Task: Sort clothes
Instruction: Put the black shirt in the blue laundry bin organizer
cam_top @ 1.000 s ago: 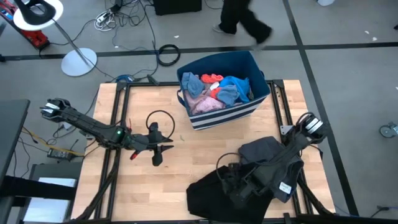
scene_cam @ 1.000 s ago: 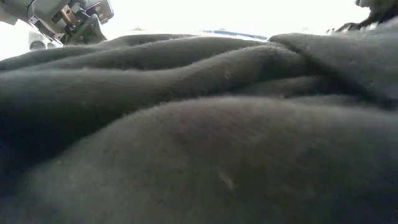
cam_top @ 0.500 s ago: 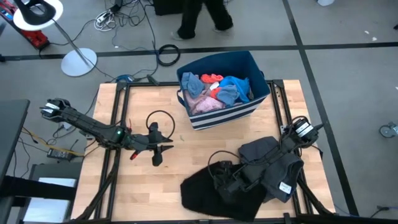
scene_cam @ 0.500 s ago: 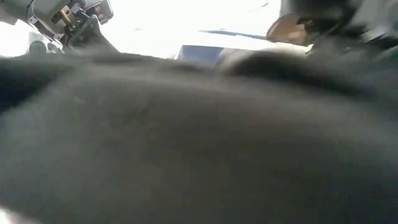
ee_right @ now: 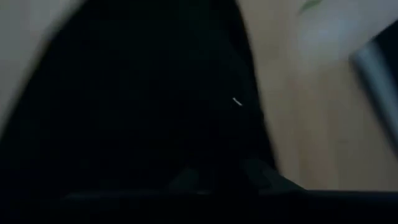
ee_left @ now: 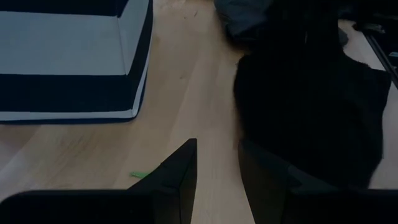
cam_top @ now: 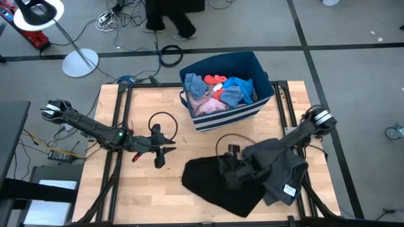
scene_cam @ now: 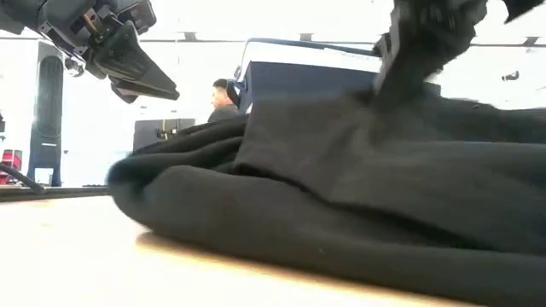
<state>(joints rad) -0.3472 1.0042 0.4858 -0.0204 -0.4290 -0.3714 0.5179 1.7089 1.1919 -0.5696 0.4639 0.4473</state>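
Black garment [cam_top: 218, 186] under your right gripper [cam_top: 228, 171], fingers pinched on it; left gripper [cam_top: 159, 150] part-open, empty

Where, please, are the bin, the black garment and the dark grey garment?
bin [cam_top: 235, 112], high view, striped front wall.
black garment [cam_top: 208, 183], high view, flat middle.
dark grey garment [cam_top: 281, 165], high view, middle fold.

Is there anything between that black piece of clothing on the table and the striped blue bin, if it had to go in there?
Nothing visible does. Bare wood lies between the black garment and the bin. The right pincer is down on the garment; the left pincer is off to the side. The bin already holds other clothes.
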